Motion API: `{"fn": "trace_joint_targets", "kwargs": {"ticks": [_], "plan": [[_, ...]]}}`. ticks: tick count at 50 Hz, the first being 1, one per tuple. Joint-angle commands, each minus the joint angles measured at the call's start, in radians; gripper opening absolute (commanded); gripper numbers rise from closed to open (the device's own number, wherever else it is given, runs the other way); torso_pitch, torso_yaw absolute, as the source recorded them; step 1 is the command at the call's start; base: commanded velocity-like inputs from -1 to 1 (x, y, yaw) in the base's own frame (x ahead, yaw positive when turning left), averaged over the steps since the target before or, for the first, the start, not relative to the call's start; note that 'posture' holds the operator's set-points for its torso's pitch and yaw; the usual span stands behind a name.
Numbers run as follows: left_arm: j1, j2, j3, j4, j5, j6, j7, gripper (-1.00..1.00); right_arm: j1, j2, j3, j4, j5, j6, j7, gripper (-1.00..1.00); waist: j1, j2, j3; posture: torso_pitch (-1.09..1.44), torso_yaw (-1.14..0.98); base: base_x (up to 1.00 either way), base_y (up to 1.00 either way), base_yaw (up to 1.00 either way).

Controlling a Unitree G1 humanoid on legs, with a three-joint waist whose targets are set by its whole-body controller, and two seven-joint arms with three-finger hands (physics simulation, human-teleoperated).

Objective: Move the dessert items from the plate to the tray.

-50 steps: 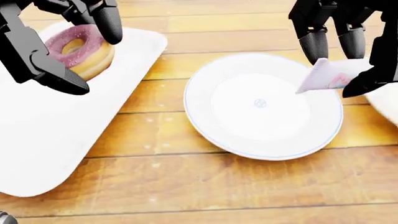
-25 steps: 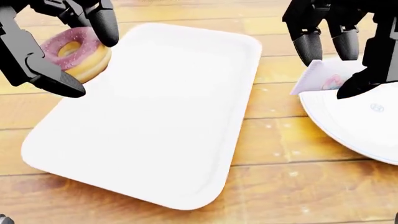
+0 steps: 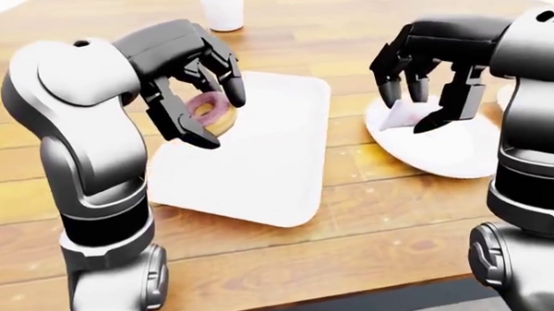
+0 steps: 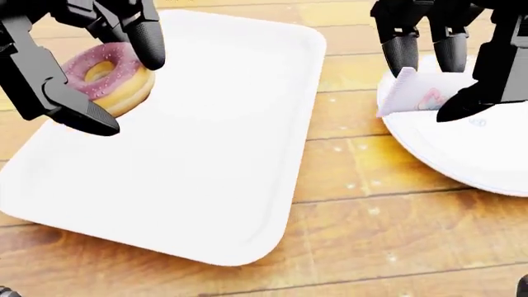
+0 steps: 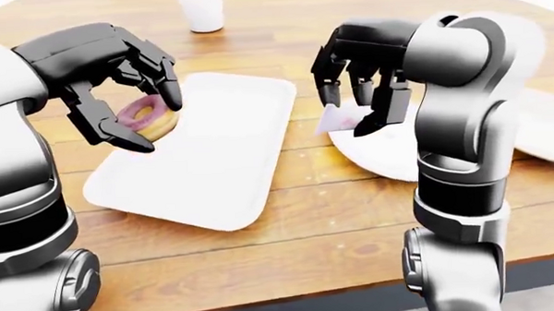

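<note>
The left hand (image 4: 82,59) has its fingers closed round the pink-frosted ring doughnut (image 4: 109,77), held over the white rectangular tray's (image 4: 206,154) left edge. The right hand (image 4: 450,55) pinches the white wrapped packet (image 4: 413,96) above the round white plate (image 4: 470,154). Judging by this, neither dessert is set down yet; both remain to be placed.

— What colours do you see there?
— A doughnut (image 4: 107,79) with pink speckled icing over a golden base, a plain white tray (image 4: 206,154), and black fingers (image 4: 144,37).
— And the rest?
— A white plate (image 4: 470,161) with a thin blue rim, and a honey-brown planked tabletop (image 4: 371,247).

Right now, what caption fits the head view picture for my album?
Left hand holds a pink donut over the white tray; right hand lifts a wrapped packet above the plate.
</note>
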Motion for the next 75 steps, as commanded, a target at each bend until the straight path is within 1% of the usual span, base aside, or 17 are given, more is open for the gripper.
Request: {"fn": "trace_joint_targets", "kwargs": {"ticks": [1, 8, 14, 18, 23, 26, 28, 31, 35, 42, 45, 48, 51, 56, 64, 67, 75], "plan": [[-0.047, 0.014, 0.016, -0.025, 0.002, -0.006, 0.015, -0.4, -0.053, -0.005, -0.013, -0.016, -0.006, 0.004, -0.031, -0.84, 0.001, 0.0, -0.037, 0.0, 0.0, 0.0, 0.0, 0.0], [-0.046, 0.031, 0.03, -0.028, -0.01, -0.007, 0.022, -0.41, -0.116, 0.035, 0.015, 0.026, -0.028, 0.018, -0.061, -0.85, -0.018, 0.027, -0.041, 0.0, 0.0, 0.0, 0.0, 0.0], [-0.048, 0.068, 0.05, -0.044, -0.028, 0.007, 0.022, -0.4, -0.186, 0.099, 0.048, 0.091, -0.053, 0.035, -0.107, -0.86, -0.033, 0.038, -0.044, 0.0, 0.0, 0.0, 0.0, 0.0], [-0.039, 0.096, 0.068, -0.054, -0.052, 0.008, 0.019, -0.4, -0.236, 0.158, 0.077, 0.185, -0.075, 0.022, -0.181, -0.86, -0.038, 0.041, -0.044, 0.0, 0.0, 0.0, 0.0, 0.0], [-0.035, 0.141, 0.09, -0.052, -0.092, 0.009, 0.025, -0.41, -0.304, 0.217, 0.095, 0.316, -0.089, 0.004, -0.286, -0.86, -0.039, 0.045, -0.047, 0.0, 0.0, 0.0, 0.0, 0.0], [-0.033, 0.156, 0.089, -0.059, -0.106, 0.016, 0.026, -0.41, -0.34, 0.255, 0.107, 0.361, -0.095, 0.014, -0.337, -0.86, -0.037, 0.047, -0.047, 0.0, 0.0, 0.0, 0.0, 0.0], [-0.039, 0.165, 0.09, -0.06, -0.113, 0.024, 0.025, -0.41, -0.363, 0.299, 0.1, 0.371, -0.08, 0.063, -0.374, -0.85, -0.036, 0.048, -0.046, 0.0, 0.0, 0.0, 0.0, 0.0], [-0.034, 0.169, 0.084, -0.084, -0.114, 0.039, 0.016, -0.41, -0.355, 0.342, 0.131, 0.39, -0.077, 0.068, -0.41, -0.84, -0.034, 0.05, -0.044, 0.0, 0.0, 0.0, 0.0, 0.0], [-0.031, 0.176, 0.086, -0.08, -0.121, 0.035, 0.018, -0.41, -0.367, 0.374, 0.145, 0.439, -0.071, 0.057, -0.456, -0.84, -0.034, 0.053, -0.043, 0.0, 0.0, 0.0, 0.0, 0.0], [-0.024, 0.198, 0.1, -0.076, -0.141, 0.029, 0.021, -0.42, -0.333, 0.415, 0.168, 0.507, -0.089, 0.026, -0.535, -0.85, -0.031, 0.055, -0.044, 0.0, 0.0, 0.0, 0.0, 0.0], [-0.024, 0.199, 0.096, -0.077, -0.145, 0.031, 0.025, -0.42, -0.311, 0.43, 0.174, 0.521, -0.091, 0.012, -0.549, -0.8, -0.031, 0.056, -0.044, 0.0, 0.0, 0.0, 0.0, 0.0], [-0.016, 0.2, 0.097, -0.084, -0.147, 0.032, 0.026, -0.42, -0.274, 0.441, 0.188, 0.523, -0.105, -0.007, -0.55, -0.81, -0.03, 0.057, -0.044, 0.0, 0.0, 0.0, 0.0, 0.0], [-0.012, 0.197, 0.092, -0.089, -0.146, 0.032, 0.026, -0.42, -0.255, 0.447, 0.185, 0.538, -0.109, -0.028, -0.564, -0.8, -0.03, 0.057, -0.045, 0.0, 0.0, 0.0, 0.0, 0.0], [0.002, 0.184, 0.089, -0.104, -0.143, 0.039, 0.029, -0.43, -0.193, 0.467, 0.194, 0.513, -0.116, -0.068, -0.561, -0.69, -0.03, 0.057, -0.048, 0.0, 0.0, 0.0, 0.0, 0.0], [0.012, 0.183, 0.094, -0.1, -0.149, 0.03, 0.035, -0.42, -0.189, 0.494, 0.198, 0.539, -0.113, -0.094, -0.592, -0.6, -0.031, 0.059, -0.049, 0.0, 0.0, 0.0, 0.0, 0.0], [0.014, 0.187, 0.097, -0.092, -0.155, 0.022, 0.04, -0.42, -0.191, 0.505, 0.202, 0.558, -0.113, -0.103, -0.602, -0.48, -0.032, 0.059, -0.051, 0.0, 0.0, 0.0, 0.0, 0.0], [0.025, 0.194, 0.102, -0.094, -0.166, 0.019, 0.046, -0.41, -0.166, 0.527, 0.21, 0.587, -0.112, -0.119, -0.629, -0.32, -0.032, 0.06, -0.053, 0.0, 0.0, 0.0, 0.0, 0.0]]}}
